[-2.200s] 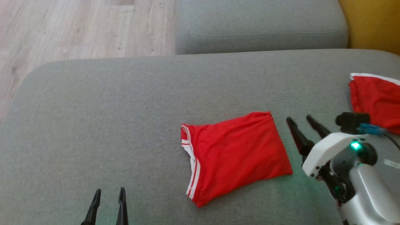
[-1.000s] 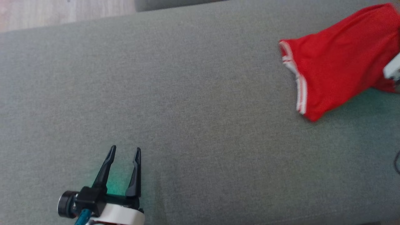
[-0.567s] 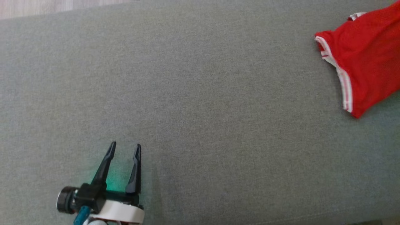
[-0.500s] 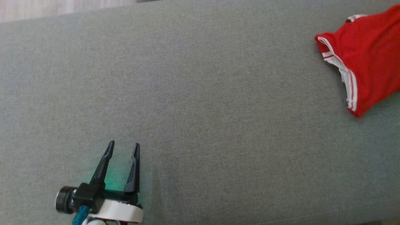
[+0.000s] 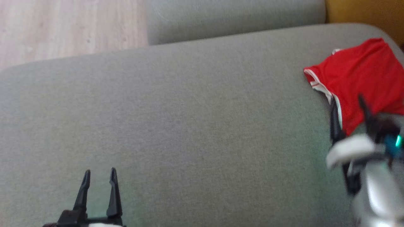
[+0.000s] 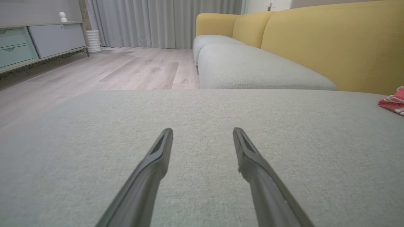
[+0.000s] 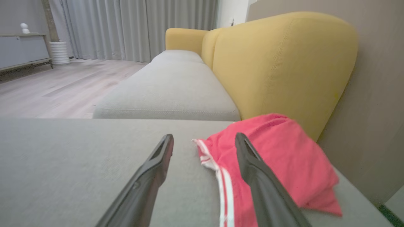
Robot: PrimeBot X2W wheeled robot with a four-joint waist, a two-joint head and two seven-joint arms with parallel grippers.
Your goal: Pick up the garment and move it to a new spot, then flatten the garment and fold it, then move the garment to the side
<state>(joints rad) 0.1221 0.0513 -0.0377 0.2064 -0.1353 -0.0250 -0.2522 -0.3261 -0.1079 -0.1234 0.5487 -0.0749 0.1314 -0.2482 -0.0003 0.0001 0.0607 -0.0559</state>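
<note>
The red garment (image 5: 356,78) with white-striped hems lies folded at the right end of the grey seat cushion (image 5: 189,126). My right gripper (image 5: 347,102) hovers at its near edge, blurred, jaws open and holding nothing. In the right wrist view the garment (image 7: 284,151) lies ahead of the open right gripper (image 7: 204,136), its striped hem showing between the fingers. My left gripper (image 5: 99,171) is open over bare cushion at the lower left, far from the cloth. The left wrist view shows the open left gripper (image 6: 203,130) and a corner of the garment (image 6: 393,102) at the far right.
A second grey cushion (image 5: 233,19) lies beyond the first. A yellow backrest (image 7: 277,63) rises just behind the garment. Wood floor (image 5: 63,28) lies past the cushion's far left edge. A low cabinet (image 6: 38,41) stands across the room.
The right gripper has stayed open and is not holding the garment, which now rests at the cushion's right end. The head camera has swung, so the whole picture shifted. The left gripper stayed open.
</note>
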